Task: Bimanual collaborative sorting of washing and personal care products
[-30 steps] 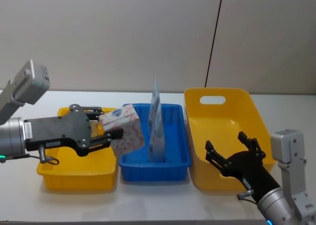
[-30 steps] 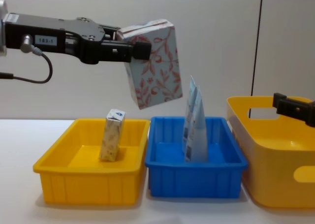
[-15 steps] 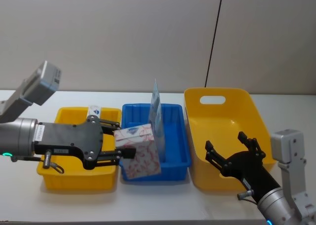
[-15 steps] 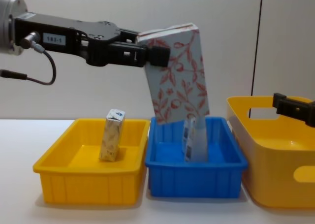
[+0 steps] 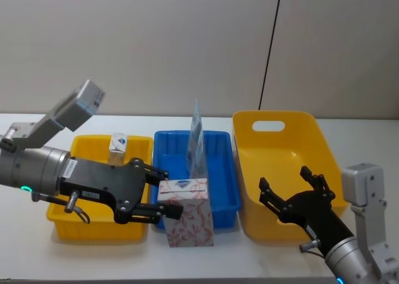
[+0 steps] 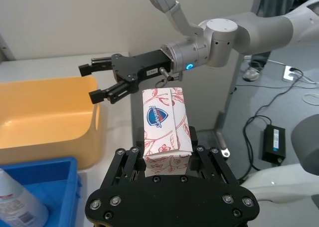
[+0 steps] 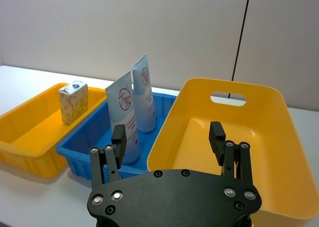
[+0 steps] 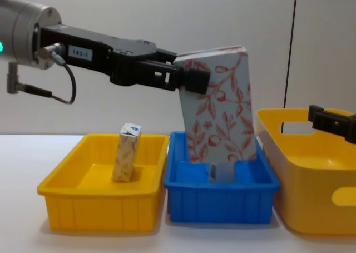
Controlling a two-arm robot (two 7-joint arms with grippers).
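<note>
Left gripper (image 5: 171, 195) clamped on box (image 5: 188, 226), held aloft, tilted, over blue bin (image 5: 224, 171) front edge. Right gripper (image 5: 290, 188) spread wide over big yellow bin (image 5: 274, 117). Risk: off-centre grasp at handover drops box onto tubes (image 5: 198, 148).

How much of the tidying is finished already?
Done: the small cream carton stands in the left yellow bin, and two pale blue tubes stand in the blue bin. In hand: the left gripper holds the white box with red vines in the air, near the blue bin's front. Left to do: set that box down. The right gripper hangs with jaws open by the large yellow bin.
</note>
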